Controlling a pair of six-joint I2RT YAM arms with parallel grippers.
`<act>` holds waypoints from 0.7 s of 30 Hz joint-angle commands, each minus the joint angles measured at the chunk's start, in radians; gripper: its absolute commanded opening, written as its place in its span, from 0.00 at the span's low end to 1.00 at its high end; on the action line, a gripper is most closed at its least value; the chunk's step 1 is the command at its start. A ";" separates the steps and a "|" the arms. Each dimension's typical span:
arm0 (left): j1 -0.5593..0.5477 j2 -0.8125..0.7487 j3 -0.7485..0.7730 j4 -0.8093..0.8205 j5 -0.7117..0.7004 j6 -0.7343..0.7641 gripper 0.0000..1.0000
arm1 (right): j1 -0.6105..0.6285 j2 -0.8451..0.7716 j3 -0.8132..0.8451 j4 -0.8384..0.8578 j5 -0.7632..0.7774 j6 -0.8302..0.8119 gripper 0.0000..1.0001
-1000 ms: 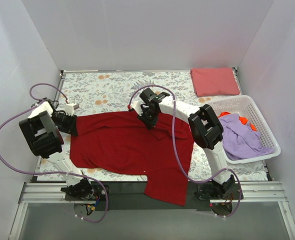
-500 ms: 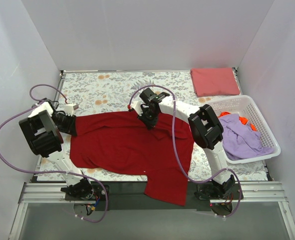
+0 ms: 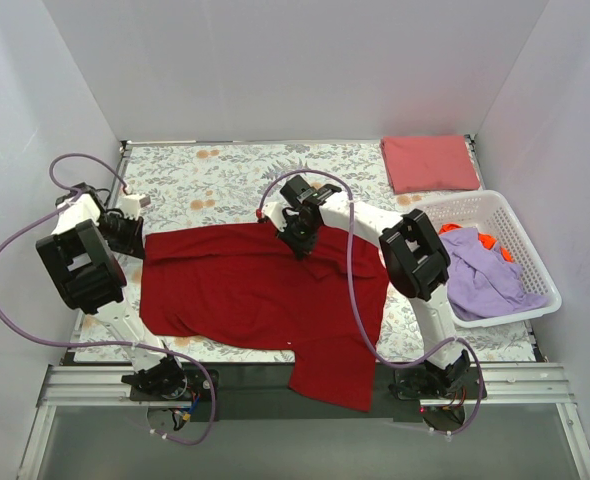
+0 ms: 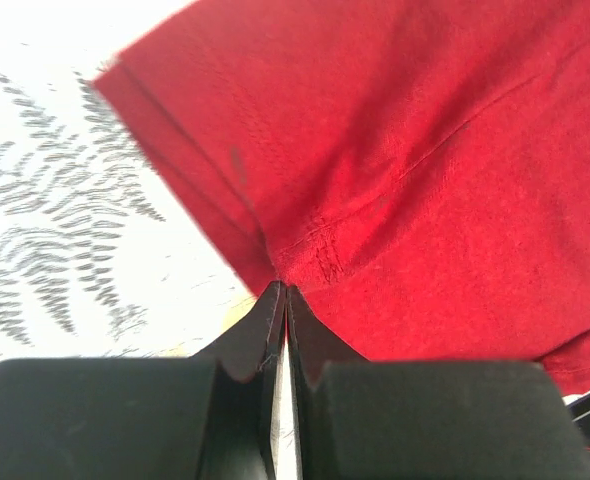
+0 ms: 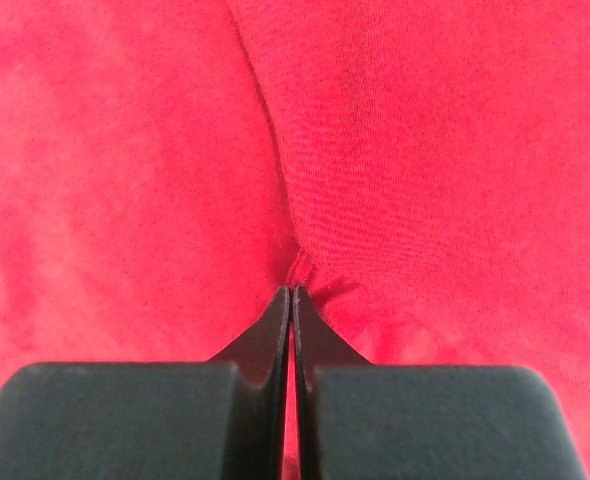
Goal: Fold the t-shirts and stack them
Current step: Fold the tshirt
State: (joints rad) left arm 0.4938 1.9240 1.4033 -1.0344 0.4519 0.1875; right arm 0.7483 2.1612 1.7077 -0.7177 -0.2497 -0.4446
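Observation:
A deep crimson t-shirt (image 3: 260, 290) lies spread on the table, its lower corner hanging over the near edge. My left gripper (image 3: 135, 237) is shut on the shirt's left edge; in the left wrist view the closed gripper (image 4: 283, 290) pinches a stitched seam of the crimson t-shirt (image 4: 425, 150). My right gripper (image 3: 297, 242) is shut on the shirt's cloth near the middle, in from the far edge; in the right wrist view this gripper (image 5: 292, 291) pinches a small pucker of the crimson t-shirt (image 5: 425, 150). A folded pinkish-red t-shirt (image 3: 430, 163) lies at the far right.
A grey-and-orange floral cloth (image 3: 225, 170) covers the table. A white lattice basket (image 3: 520, 235) at the right holds a lavender t-shirt (image 3: 480, 280) and an orange t-shirt (image 3: 483, 239). White walls enclose three sides.
My left gripper has moved left and a little farther away, pulling the shirt's left edge out straighter. The right gripper has stayed in place.

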 commanded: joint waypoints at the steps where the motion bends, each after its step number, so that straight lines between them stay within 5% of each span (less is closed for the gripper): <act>1: 0.014 -0.045 0.043 -0.030 -0.004 0.021 0.00 | 0.002 -0.081 -0.016 -0.042 -0.020 -0.006 0.01; 13: 0.037 -0.049 -0.007 -0.004 -0.054 0.061 0.00 | 0.005 -0.072 -0.054 -0.058 -0.068 -0.009 0.01; 15: 0.037 -0.046 -0.021 0.000 -0.061 0.063 0.00 | 0.006 -0.060 -0.043 -0.061 -0.074 -0.012 0.10; 16: 0.037 -0.037 -0.021 -0.004 -0.064 0.064 0.00 | 0.006 -0.057 -0.037 -0.069 -0.080 -0.014 0.25; 19: 0.042 -0.037 -0.001 -0.015 -0.038 0.060 0.20 | -0.004 -0.086 -0.020 -0.077 -0.108 -0.016 0.45; 21: 0.042 -0.045 0.023 -0.015 0.019 0.044 0.32 | -0.023 -0.109 -0.007 -0.084 -0.135 -0.003 0.48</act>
State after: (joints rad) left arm 0.5259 1.9240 1.3865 -1.0534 0.4126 0.2302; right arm 0.7422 2.1071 1.6600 -0.7685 -0.3279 -0.4507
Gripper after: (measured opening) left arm 0.282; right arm 0.472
